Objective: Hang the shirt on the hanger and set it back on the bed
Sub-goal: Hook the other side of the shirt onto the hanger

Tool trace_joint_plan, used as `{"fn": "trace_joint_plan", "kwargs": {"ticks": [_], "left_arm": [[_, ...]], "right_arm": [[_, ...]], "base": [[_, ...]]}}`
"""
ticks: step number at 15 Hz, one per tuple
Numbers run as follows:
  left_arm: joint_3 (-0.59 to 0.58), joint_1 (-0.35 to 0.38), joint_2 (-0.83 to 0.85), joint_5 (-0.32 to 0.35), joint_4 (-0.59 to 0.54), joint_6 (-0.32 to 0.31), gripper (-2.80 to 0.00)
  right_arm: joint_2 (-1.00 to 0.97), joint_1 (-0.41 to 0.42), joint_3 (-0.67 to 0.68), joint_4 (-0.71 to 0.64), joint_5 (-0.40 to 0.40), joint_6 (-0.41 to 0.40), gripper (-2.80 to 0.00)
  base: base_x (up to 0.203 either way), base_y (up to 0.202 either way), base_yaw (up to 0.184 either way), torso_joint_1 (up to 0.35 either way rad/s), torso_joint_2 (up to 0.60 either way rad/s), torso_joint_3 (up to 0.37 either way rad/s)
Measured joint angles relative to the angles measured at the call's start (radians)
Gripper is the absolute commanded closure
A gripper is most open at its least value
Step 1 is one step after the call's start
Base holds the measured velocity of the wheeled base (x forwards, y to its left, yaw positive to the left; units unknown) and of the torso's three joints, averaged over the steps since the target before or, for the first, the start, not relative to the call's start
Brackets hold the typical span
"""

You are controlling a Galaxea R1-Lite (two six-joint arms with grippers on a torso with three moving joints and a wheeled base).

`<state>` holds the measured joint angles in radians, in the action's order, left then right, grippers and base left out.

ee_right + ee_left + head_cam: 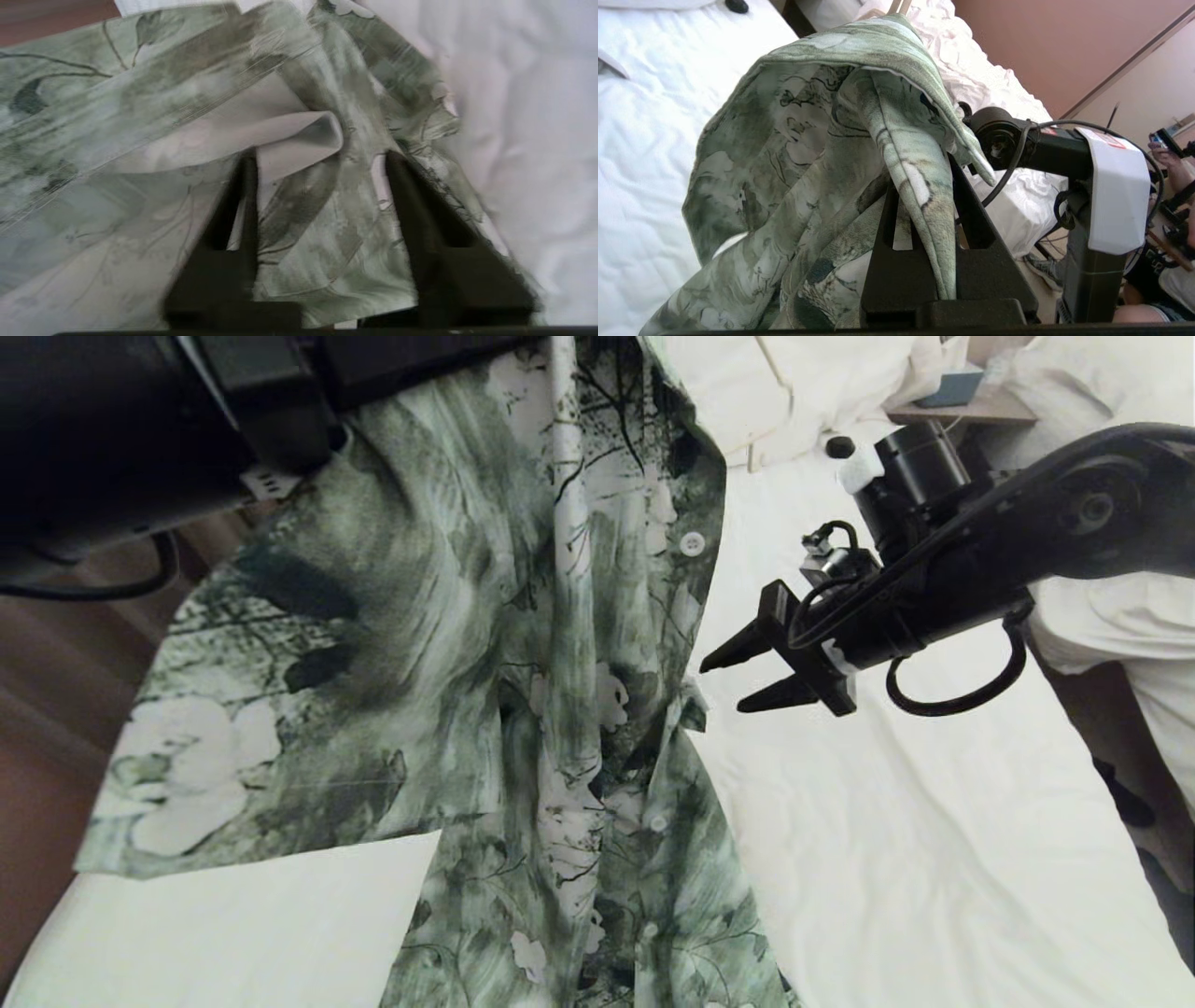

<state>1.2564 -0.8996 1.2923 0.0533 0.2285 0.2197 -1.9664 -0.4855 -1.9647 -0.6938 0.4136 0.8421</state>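
The shirt (485, 644) is held up over the bed (887, 859) by the left gripper (920, 196), fingers closed on it. The right gripper (738, 683) is open beside it. It must take hold of the shirt's edge next.

A wooden nightstand (971, 409) stands at the far end, a blue-grey box (950, 389) on it. A second bed with rumpled white bedding (1111, 607) lies to the right — a seated person (1164, 261) beyond it. A brown curtain runs along the left.
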Motion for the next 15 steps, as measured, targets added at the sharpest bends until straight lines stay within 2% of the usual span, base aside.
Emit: {"fn": "trace_joint_plan", "kwargs": {"ticks": [13, 15], "left_arm": [[0.038, -0.001, 0.018, 0.0, -0.002, -0.005, 0.0], [0.052, 0.0, 0.021, 0.0, -0.017, -0.023, 0.0]], "right_arm": [[-0.031, -0.032, 0.001, 0.031, 0.024, -0.007, -2.8], [-0.029, -0.038, 0.001, 0.032, 0.028, -0.006, -2.8]], "base": [[0.0, 0.0, 0.0, 0.0, 0.0, 0.0], [0.0, 0.0, 0.0, 0.0, 0.0, 0.0]]}}
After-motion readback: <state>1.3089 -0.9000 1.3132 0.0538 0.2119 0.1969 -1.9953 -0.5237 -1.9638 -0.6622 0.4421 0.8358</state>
